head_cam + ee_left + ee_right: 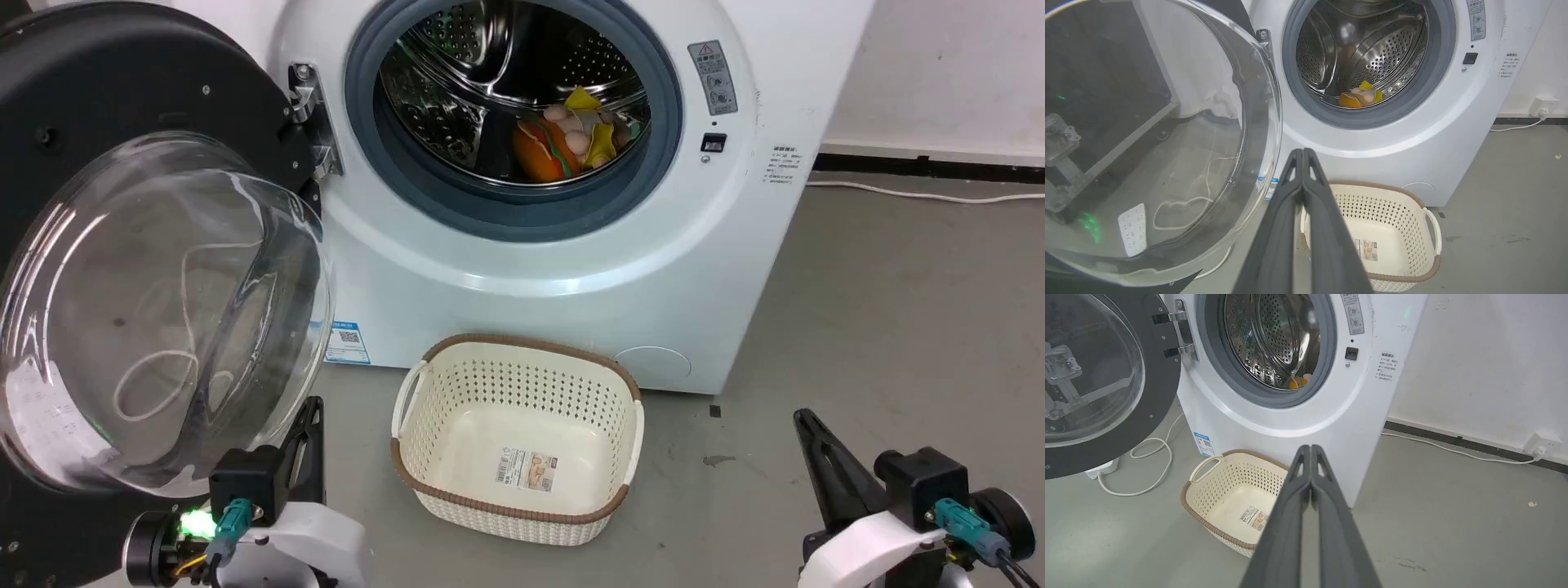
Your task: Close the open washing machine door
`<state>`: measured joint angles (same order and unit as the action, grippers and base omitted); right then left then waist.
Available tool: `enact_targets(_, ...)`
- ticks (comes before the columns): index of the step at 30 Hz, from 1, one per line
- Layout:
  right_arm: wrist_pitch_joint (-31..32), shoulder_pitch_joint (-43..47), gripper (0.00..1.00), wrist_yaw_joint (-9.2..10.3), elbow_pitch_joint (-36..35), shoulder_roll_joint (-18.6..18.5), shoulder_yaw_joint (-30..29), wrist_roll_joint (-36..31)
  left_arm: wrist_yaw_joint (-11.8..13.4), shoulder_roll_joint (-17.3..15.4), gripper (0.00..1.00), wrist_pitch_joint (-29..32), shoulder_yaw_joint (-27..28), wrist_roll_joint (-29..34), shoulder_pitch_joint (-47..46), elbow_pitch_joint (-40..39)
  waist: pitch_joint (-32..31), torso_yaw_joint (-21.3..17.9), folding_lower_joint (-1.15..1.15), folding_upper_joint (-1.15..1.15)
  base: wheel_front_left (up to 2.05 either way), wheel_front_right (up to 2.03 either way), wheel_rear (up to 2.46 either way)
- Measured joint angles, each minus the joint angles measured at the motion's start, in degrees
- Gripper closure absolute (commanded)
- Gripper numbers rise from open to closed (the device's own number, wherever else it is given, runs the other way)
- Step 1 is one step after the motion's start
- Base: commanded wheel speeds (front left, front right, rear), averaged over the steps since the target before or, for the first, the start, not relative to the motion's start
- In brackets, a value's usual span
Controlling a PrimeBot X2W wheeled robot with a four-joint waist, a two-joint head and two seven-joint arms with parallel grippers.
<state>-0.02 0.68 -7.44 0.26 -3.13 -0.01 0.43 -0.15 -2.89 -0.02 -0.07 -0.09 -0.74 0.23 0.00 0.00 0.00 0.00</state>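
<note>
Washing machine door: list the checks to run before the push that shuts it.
1. Round black-rimmed glass washing machine door standing wide open: ok.
2. Colourful soft toys lie inside the steel drum, off the grey rubber ring: ok.
3. Cream perforated plastic basket clear of the door's swing: cannot tell.
4. Left fingers shut, beside the door's glass: ok.
5. Right fingers shut, away from the door: ok.

The left gripper has its two long dark fingers pressed flat together, tips meeting; the right gripper is closed the same way (both sit low in the head view)
</note>
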Motion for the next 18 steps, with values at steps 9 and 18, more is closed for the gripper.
enact_targets(9, 0.00, 0.00, 1.00, -0.01, 0.00, 0.00, 0.02, 0.00, 0.00, 0.00, 1.00, 0.00, 0.01, 0.00, 0.00, 0.00, 0.00, 0.00, 0.00, 0.00, 0.00, 0.00, 0.00)
enact_targets(18, 0.00, 0.00, 1.00, 0.00, 0.00, 0.00, 0.00, 0.00, 0.00, 0.00, 1.00, 0.00, 0.00, 0.00, 0.01, 0.00, 0.00, 0.00, 0.00, 0.00, 0.00, 0.00, 0.00)
